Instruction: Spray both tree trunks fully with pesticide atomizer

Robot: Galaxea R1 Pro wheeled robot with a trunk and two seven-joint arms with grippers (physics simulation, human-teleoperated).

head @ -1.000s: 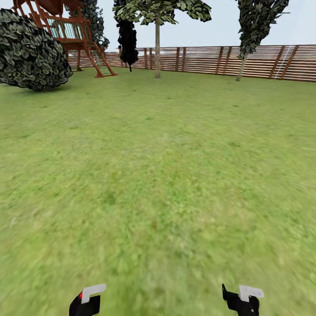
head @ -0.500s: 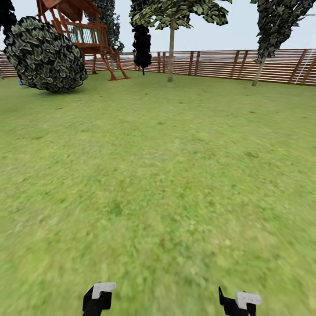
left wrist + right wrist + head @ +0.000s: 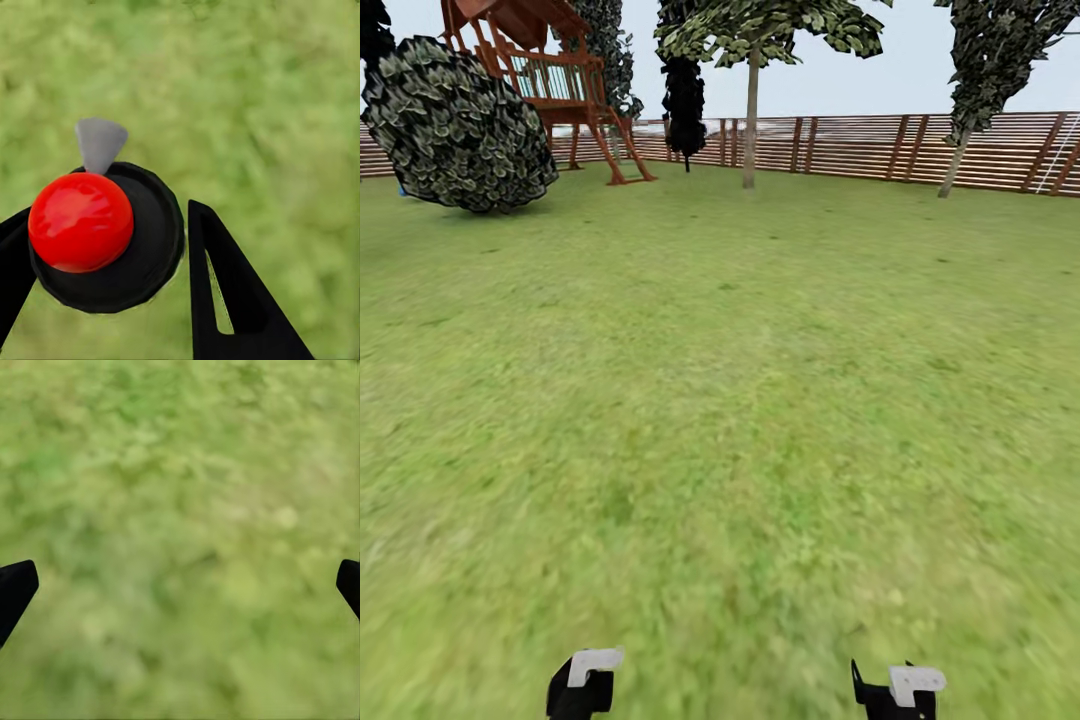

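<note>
A wide green lawn (image 3: 720, 400) is stretching to a brown slatted fence (image 3: 860, 145) and two trees (image 3: 751, 110), while the left gripper (image 3: 105, 255) is clamping the red-capped black atomizer (image 3: 105, 236) and the right gripper (image 3: 180, 585) is hanging spread apart.

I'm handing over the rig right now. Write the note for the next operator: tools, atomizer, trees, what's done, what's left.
Left tool: shut on the atomizer, red cap and grey nozzle showing between its fingers.
Right tool: open, nothing in it, over grass.
Trees: one trunk straight ahead by the fence, another to its right, both far across the lawn.
Done: atomizer picked up.
Left: drive to each trunk and spray both; no spray visible on either yet.
</note>
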